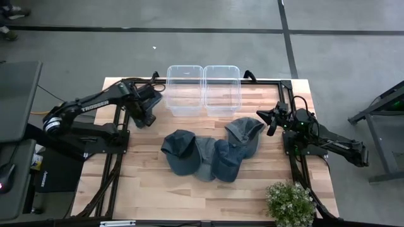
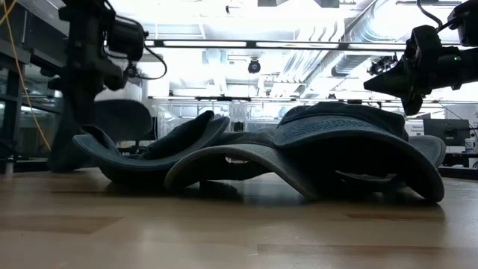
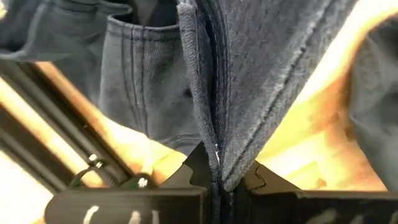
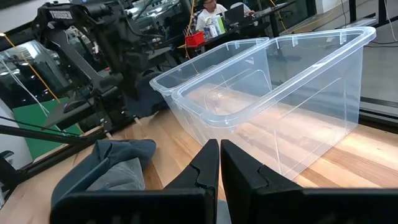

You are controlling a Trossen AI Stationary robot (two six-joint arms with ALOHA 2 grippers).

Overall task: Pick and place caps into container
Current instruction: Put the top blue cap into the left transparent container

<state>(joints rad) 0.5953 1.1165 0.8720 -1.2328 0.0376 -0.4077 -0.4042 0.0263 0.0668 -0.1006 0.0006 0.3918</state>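
Several denim caps lie in an overlapping heap (image 1: 211, 151) mid-table, brims and crowns resting on the wood and on each other (image 2: 299, 149). My left gripper (image 1: 146, 107) is at the table's far left, beside the left clear bin (image 1: 185, 88), shut on one more blue-grey cap (image 3: 155, 81). My right gripper (image 1: 268, 120) hovers shut just right of the heap's rightmost cap (image 1: 245, 131), touching nothing; its shut fingers (image 4: 219, 149) point toward the bins. A second clear bin (image 1: 222, 88) stands right of the first. My left gripper pinches the cap between its two fingers at a stitched edge or fold of the denim (image 3: 214, 158), several layers together. The cloth spreads away from the fingertips (image 3: 186, 171) and fills most of the left wrist view. Which part of the cap this is cannot be told.
Both bins (image 4: 273, 93) sit side by side at the table's far edge, nothing in them. A potted plant (image 1: 290, 202) stands at the near right corner. Black frame rails (image 1: 113, 170) run along the table's left and right sides. Bare wood lies near of the heap.
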